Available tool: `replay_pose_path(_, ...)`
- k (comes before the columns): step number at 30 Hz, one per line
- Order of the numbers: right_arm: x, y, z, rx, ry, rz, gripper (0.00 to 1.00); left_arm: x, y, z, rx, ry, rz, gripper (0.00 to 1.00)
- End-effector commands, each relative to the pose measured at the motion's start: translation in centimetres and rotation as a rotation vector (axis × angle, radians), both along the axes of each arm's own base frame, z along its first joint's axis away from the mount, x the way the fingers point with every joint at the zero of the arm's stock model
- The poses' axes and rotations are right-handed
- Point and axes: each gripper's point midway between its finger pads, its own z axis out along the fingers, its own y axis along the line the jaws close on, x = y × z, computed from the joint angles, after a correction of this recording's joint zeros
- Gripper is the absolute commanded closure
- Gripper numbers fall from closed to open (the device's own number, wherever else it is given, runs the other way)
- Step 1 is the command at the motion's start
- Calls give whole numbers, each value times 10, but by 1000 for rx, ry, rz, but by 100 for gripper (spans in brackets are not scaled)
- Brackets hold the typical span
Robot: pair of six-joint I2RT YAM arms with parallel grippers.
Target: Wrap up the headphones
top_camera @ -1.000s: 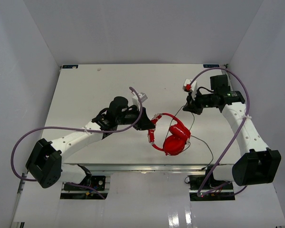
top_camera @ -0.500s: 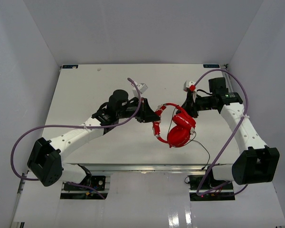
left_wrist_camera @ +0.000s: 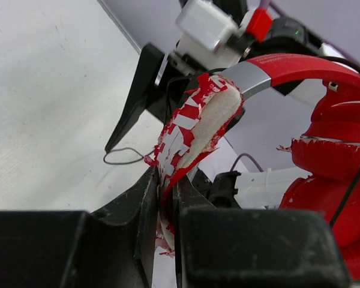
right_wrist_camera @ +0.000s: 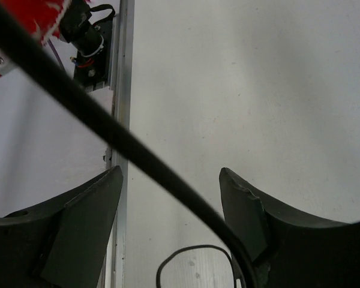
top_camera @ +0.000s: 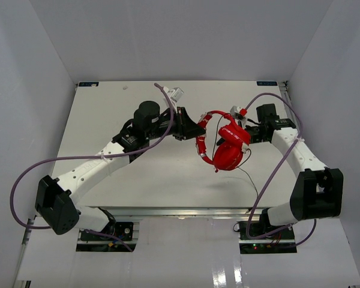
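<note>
The red headphones are held off the white table, ear cups hanging low, the peeling red-and-white headband arching up. My left gripper is shut on the headband's padding; it also shows in the top view. The ear cups hang to its right. My right gripper is open beside the cups, also seen from above. The thin black cable runs slantwise between its fingers, near the right fingertip. A loop of cable hangs in the air by the cups.
The cable trails off the headphones toward the near table edge. An aluminium rail marks the table's edge by the right gripper. White walls enclose the table on three sides. Purple robot cables arc over both arms.
</note>
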Motion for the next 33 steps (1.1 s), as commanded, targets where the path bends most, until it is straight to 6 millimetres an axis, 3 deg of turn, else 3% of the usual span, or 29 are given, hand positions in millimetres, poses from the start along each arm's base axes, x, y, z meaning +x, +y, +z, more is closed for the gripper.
replay_pose_path(1, -9, 4, 1, 70, -42, 32, 28, 9, 10, 50, -75, -24, 110, 100)
replay_pose_path(6, -13, 5, -8, 85, -17, -5, 27, 22, 24, 72, -133, -10, 243, 100)
replay_pose_path(9, -10, 9, -15, 100, -44, -48, 18, 28, 27, 86, -190, 3, 291, 100)
replay_pose_path(12, -23, 21, -15, 127, -25, -22, 11, 34, 30, 104, -274, -5, 330, 100)
replay_pose_path(22, -50, 29, -30, 144, -110, 72, 13, 52, 51, 139, -394, -1, 486, 100)
replay_pose_path(26, -62, 28, -40, 113, -149, 89, 20, 61, 63, 144, -388, 4, 571, 100)
replay_pose_path(33, -76, 27, -36, 87, -204, 90, 56, 76, 91, 136, -343, 14, 745, 100)
